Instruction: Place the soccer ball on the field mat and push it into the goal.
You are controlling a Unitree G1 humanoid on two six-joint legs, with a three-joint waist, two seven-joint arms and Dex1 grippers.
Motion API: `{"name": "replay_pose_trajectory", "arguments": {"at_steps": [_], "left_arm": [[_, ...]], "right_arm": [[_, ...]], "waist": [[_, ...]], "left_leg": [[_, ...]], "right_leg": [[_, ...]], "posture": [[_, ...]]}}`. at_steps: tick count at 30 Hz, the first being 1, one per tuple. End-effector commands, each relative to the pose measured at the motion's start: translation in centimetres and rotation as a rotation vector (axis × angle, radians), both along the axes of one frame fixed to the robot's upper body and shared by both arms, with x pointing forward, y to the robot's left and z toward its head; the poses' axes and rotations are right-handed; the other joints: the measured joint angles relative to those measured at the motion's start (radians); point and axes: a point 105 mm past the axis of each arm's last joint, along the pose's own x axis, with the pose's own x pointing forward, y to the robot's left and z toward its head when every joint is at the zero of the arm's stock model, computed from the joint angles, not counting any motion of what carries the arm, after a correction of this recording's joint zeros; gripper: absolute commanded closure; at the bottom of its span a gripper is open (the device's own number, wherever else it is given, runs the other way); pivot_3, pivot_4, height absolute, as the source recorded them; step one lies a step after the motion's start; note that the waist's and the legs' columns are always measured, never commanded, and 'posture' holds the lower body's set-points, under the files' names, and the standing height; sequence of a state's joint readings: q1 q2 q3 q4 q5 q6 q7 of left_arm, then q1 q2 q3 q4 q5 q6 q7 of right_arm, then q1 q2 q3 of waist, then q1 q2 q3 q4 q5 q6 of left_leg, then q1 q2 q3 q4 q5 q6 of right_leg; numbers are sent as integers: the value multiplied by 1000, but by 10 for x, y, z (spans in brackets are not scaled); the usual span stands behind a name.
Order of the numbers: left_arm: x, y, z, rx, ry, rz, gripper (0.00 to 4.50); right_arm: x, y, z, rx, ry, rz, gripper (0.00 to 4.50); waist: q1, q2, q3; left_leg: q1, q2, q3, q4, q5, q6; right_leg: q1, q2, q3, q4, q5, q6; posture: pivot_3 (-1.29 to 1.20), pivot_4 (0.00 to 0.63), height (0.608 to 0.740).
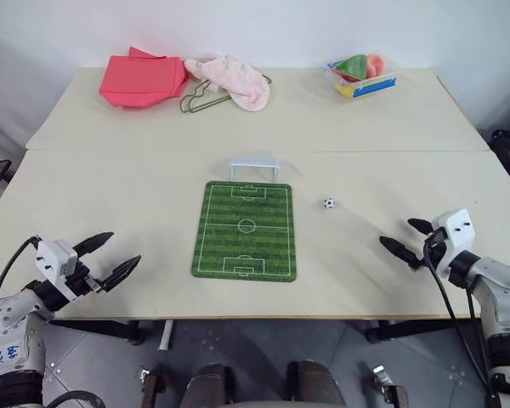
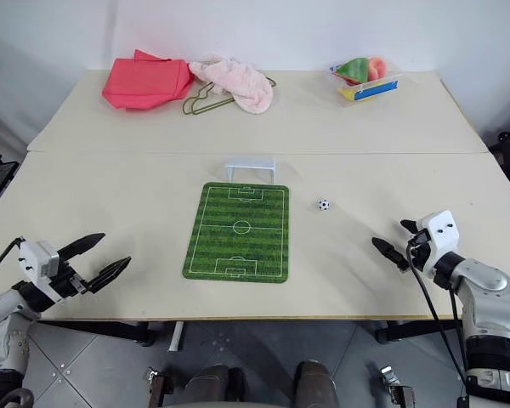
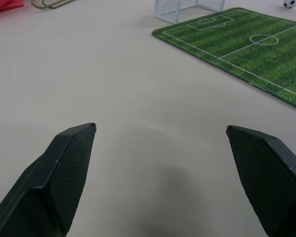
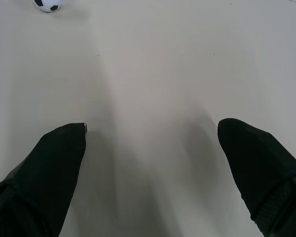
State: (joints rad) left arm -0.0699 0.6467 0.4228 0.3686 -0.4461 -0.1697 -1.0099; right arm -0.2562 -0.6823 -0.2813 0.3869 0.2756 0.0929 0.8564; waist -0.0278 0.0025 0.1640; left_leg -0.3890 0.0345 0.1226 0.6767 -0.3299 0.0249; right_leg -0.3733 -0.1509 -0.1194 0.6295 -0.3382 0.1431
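The striped green field mat (image 1: 245, 230) lies flat in the middle of the near table. At its far end stands the small grey-white goal (image 1: 255, 165), just off the mat. The tiny black-and-white soccer ball (image 1: 329, 203) rests on the bare table to the right of the mat; the right wrist view also catches the soccer ball (image 4: 48, 4). My right gripper (image 1: 399, 235) is open over the table's front right, well short of the ball. Over the front left, my left gripper (image 1: 116, 254) is open too, with nothing between its fingers.
On the far table lie a red cloth (image 1: 143, 79), a pink towel (image 1: 234, 79) over wire hangers (image 1: 200, 101), and a clear tray (image 1: 362, 75) of colourful items. A seam (image 1: 110, 151) runs between the two tables.
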Motion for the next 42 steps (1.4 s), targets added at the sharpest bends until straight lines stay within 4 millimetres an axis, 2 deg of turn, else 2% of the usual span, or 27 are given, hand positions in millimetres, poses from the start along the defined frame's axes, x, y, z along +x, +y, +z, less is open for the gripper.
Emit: {"name": "replay_pose_trajectory", "arguments": {"at_steps": [1, 7, 10, 12, 14, 20, 22, 28, 35, 41, 42], "left_arm": [[0, 1, 11, -23, -31, -4, 0], [6, -2, 25, -76, -63, 28, 0], [5, -5, 28, -75, -70, 13, 0], [5, -14, 31, -69, -68, -35, 0], [6, -28, 36, -66, -71, -104, 0], [8, -54, 39, -53, -70, -217, 0], [8, -61, 38, -45, -66, -251, 0], [9, -71, 34, -35, -63, -297, 0], [7, -75, 33, -44, -74, -291, 0], [-1, -73, 31, -49, -75, -261, 0], [-2, -73, 30, -50, -73, -255, 0]], "right_arm": [[-1, -6, 14, -32, -32, -11, 6], [3, -8, 21, -43, -23, -43, 6], [8, -2, 35, -24, -43, -38, 6], [14, 11, 49, -8, -59, -4, 6], [21, 32, 63, -5, -64, 56, 6], [32, 77, 69, -33, -15, 226, 6], [38, 93, 68, -28, 8, 286, 6], [61, 114, 54, -68, 52, 347, 6], [82, 116, 42, -85, 71, 318, 6], [87, 116, 35, -63, 103, 318, 6], [86, 116, 32, -68, 108, 325, 183]], "waist": [[0, 0, 0], [0, 0, 0], [0, 0, 0], [-1, 0, 0], [-4, 0, 0], [3, 0, 1], [1, 0, 1], [-2, 0, 1], [-3, 0, 1], [-7, 0, 1], [-7, 0, 1]], "left_leg": [[0, 0, 0, 0, 0, 0], [0, 0, -1, 0, 0, 0], [0, 0, 0, 0, 0, 0], [0, 0, 0, 0, 0, 0], [0, 0, 0, 1, 0, 0], [0, 1, -1, 1, 0, 0], [-1, -1, -1, 1, 0, 0], [-2, -2, -1, 3, 0, 0], [-2, -2, -1, 2, 0, 0], [-2, 0, -2, 2, 0, 0], [-2, 0, -2, 2, 0, 0]], "right_leg": [[0, 0, 0, 0, 0, 0], [0, 0, 0, 0, 0, 0], [0, 0, 0, 0, 0, 0], [0, 0, 0, 0, 0, 0], [0, 0, 0, 0, 0, 0], [-1, 0, 0, 2, 0, 0], [-1, 0, 0, 1, 0, 0], [-1, 0, -1, 1, 0, 0], [-1, 0, -1, 2, 0, 0], [-1, 0, -1, 2, 0, 0], [-1, 0, -1, 2, 0, 0]], "posture": [[0, 150, 740], [0, 150, 740], [0, 150, 740], [0, 150, 740], [0, 150, 740], [0, 150, 740], [0, 150, 740], [0, 150, 740], [0, 150, 740], [0, 150, 740], [0, 150, 740]]}}
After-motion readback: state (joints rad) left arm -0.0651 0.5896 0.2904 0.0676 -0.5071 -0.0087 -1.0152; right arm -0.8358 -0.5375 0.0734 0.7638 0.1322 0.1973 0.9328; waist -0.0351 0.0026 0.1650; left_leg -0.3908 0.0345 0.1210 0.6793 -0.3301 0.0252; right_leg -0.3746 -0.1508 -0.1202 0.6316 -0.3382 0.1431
